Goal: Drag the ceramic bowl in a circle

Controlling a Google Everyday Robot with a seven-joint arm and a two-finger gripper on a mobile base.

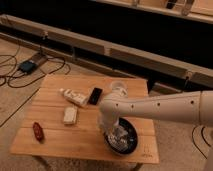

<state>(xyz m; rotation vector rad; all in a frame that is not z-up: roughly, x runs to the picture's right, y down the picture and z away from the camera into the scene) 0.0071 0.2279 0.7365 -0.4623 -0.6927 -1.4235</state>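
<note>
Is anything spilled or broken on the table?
Nothing looks spilled or broken. The ceramic bowl sits tilted near the front edge of the table, with the gripper holding its left rim. The white bottle lies on its side, with no leak visible.
</note>
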